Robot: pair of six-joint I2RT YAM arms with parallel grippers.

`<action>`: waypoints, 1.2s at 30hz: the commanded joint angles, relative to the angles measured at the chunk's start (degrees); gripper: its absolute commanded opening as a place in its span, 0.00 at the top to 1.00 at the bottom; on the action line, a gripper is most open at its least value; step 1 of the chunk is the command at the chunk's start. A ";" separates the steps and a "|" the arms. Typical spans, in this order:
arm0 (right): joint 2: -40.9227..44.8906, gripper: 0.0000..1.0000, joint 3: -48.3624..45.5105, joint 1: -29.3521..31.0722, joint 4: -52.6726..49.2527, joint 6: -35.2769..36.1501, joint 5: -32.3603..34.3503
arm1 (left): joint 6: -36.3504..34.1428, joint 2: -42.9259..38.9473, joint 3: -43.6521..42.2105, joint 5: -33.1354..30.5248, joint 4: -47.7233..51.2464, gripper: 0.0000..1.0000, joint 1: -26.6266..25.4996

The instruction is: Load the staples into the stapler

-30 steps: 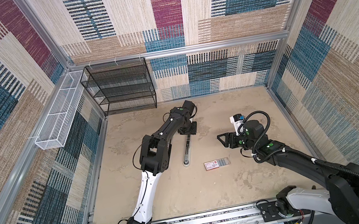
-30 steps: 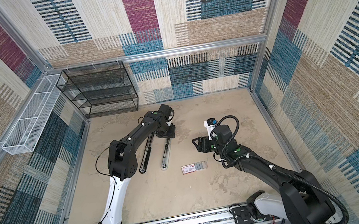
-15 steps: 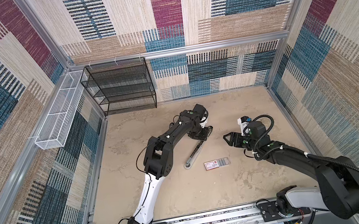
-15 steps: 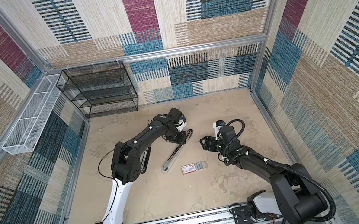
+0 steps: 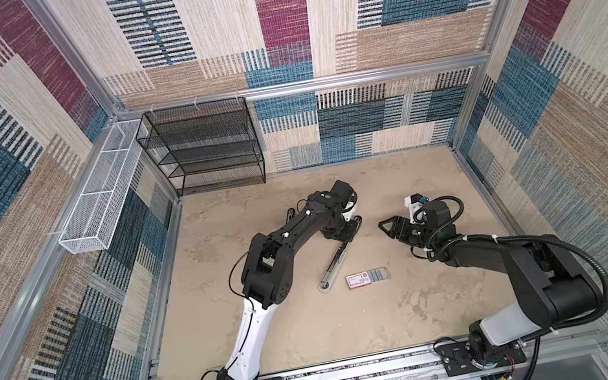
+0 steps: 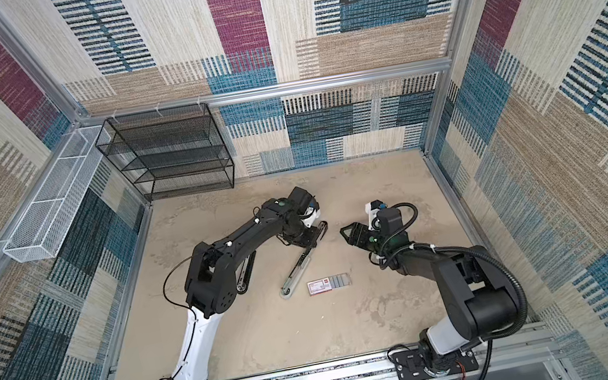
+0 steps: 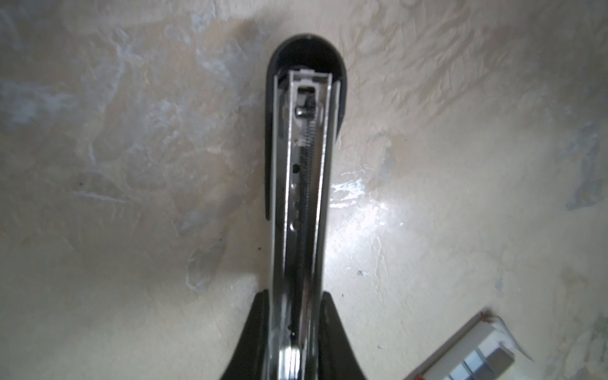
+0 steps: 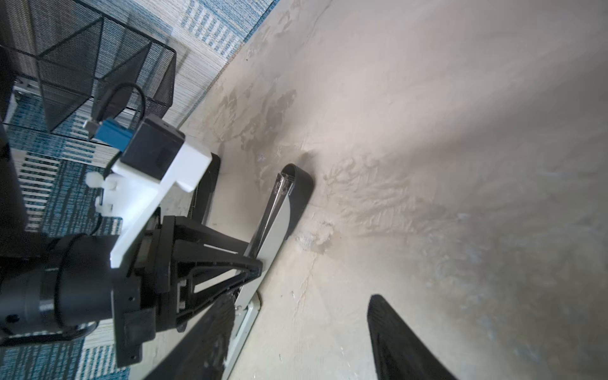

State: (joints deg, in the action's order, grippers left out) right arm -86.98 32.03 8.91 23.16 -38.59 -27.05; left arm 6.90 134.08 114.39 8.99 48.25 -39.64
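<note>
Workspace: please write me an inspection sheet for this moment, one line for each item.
surface: beige table, mottled stains.
job's things: stapler open, no staples in its rail; staple box near its tip, apart, tray slid out.
clutter: black bar under left arm, unclear what.
grippers: left gripper shut on stapler's rail; right gripper open, empty.
cables: black cables loop along both arms, none over the job's things.
surroundings: mesh shelf, wire basket, patterned walls.

Looking down from high at the near side in both top views, sharing the whole table (image 5: 294, 324) — peering close along the stapler (image 7: 302, 197) from the left wrist, skimming low toward it from the right.
</note>
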 commanded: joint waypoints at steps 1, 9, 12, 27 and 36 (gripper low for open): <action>-3.25 0.34 0.73 -0.63 10.58 -3.90 -6.34 | -1.53 -2.58 -2.18 -1.08 -2.82 1.00 -0.35; -11.90 0.33 3.47 -1.16 21.74 -7.88 -14.33 | -2.65 -7.34 -8.67 -2.14 -8.95 1.00 -1.31; -15.04 0.35 4.03 -1.51 26.10 -10.24 -16.03 | -3.01 -7.40 -8.98 -2.13 -9.05 1.00 -1.63; -28.19 0.37 9.86 -1.91 36.55 -18.31 -20.32 | -3.29 -8.58 -11.04 -1.79 -10.97 1.00 -2.46; -33.22 0.45 12.59 -1.88 40.25 -21.62 -22.67 | -3.20 -8.75 -11.00 -1.26 -11.25 1.00 -2.81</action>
State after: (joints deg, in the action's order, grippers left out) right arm -119.46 43.92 7.05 59.37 -58.54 -48.03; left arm 4.80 125.99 103.28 6.50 39.33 -42.30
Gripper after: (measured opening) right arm 0.544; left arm 0.249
